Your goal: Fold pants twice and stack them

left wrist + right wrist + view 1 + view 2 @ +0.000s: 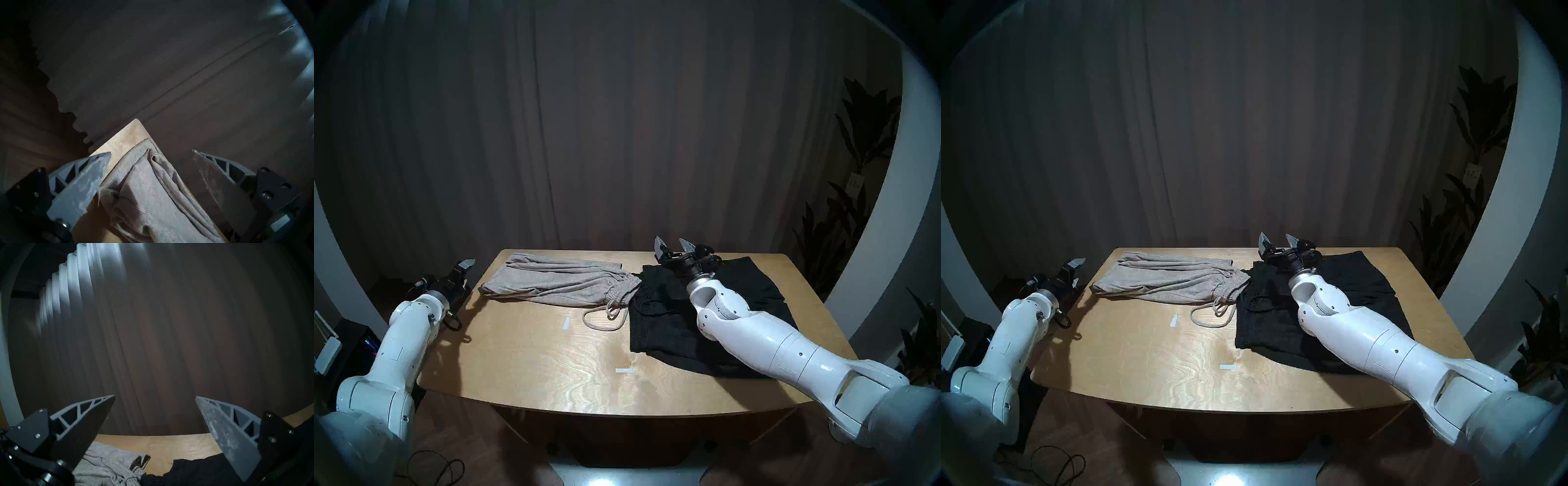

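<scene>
The wooden table [531,366] bore the black pants [667,325] at right, their waistband touching the grey pants [551,281] at left. The right gripper [674,247] hung over the black pair, jaws spread, empty. The left gripper [151,151] stood wide off the table's left edge, holding nothing. No writing was legible.

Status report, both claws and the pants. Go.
Left claw open, empty, off the table's left edge. Right claw open, empty, above black pants. Grey pants beside them, waistbands touching, not stacked. Nothing in the way.
</scene>
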### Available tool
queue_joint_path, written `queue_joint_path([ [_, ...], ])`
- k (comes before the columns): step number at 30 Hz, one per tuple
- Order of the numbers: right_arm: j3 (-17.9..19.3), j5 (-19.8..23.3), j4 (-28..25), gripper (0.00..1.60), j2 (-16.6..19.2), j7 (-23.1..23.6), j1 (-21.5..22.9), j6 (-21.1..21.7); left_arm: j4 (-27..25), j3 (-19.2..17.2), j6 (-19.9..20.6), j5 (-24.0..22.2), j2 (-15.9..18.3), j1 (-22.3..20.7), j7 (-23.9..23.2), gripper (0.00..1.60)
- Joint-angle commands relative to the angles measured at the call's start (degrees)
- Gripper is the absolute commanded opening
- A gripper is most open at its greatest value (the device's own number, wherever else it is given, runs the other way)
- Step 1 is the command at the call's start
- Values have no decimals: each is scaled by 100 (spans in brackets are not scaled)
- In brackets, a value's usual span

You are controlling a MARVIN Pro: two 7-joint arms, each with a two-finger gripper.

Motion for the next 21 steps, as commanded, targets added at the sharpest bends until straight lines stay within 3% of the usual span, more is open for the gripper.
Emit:
queue_joint_path([
  [1, 44, -123, -317, 160, 213, -21, -15, -107, -250, -50, 5, -63, -72, -4, 228, 160],
  [21, 58, -366, -805, 160, 606, -57, -213, -160, -748, -117, -109, -126, -194, 165, 1238, 160],
])
